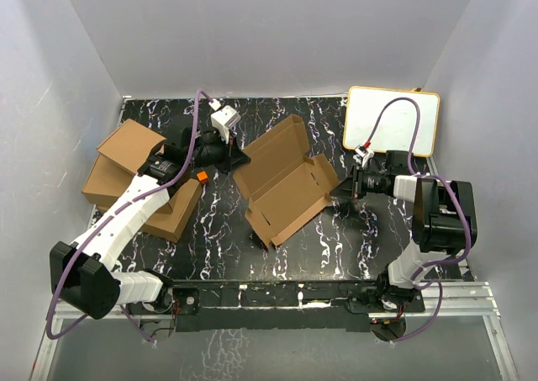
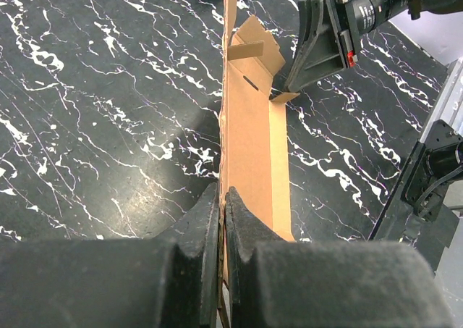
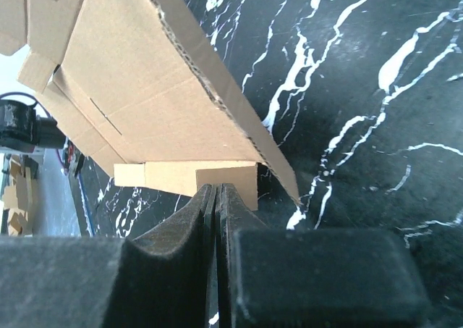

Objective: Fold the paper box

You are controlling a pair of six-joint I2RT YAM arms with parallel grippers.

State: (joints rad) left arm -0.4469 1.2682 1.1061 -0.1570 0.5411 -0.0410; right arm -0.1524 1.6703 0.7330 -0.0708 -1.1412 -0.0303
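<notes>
The paper box [image 1: 286, 183] lies half-open in the middle of the desk [image 1: 336, 246], both hands closed — left hand [image 2: 221, 198] pinched on a wall panel [image 2: 246, 147], right hand [image 3: 217, 190] pressed against a small flap [image 3: 184, 176] — so an uneven push may tear that flap.

The black, white-veined counter [image 1: 336, 246] has the paper box [image 1: 286, 183] open between the left tool [image 1: 239, 158] and the right tool [image 1: 343, 187]. Piled brown cardboard boxes [image 1: 126, 175] lie left of the left tool. A yellow-rimmed white board [image 1: 391, 120] lies beyond the right tool.
</notes>
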